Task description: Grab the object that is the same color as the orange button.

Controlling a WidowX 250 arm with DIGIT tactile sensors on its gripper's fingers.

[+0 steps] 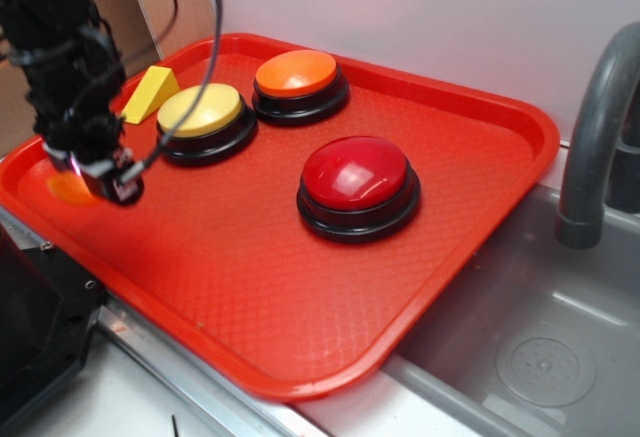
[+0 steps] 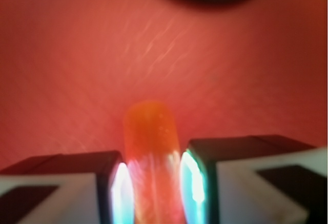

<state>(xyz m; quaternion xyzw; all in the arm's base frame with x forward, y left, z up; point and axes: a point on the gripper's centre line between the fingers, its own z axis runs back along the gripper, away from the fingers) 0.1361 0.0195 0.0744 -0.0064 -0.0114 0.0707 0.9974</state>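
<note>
Now, from the outside view, my pincer (image 1: pixel 108 179) is low over the tray (image 1: pixel 470 207), and the orange piece (image 1: pixel 68 189) sits right beside it. It matches the orange button (image 1: pixel 297 74), right next to the yellow button (image 1: pixel 200 111).

Up close from the wrist, the orange piece (image 2: pixel 151 147) sits between my fingers (image 2: pixel 110 183), which press it on both sides. I think I have it, so it won't slip.

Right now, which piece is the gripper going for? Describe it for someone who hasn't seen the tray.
On the red tray, at the left end beyond the yellow button, the gripper straddles a small glossy orange piece. It matches the orange button in colour but is far smaller; the nearby wedge is yellow.
</note>
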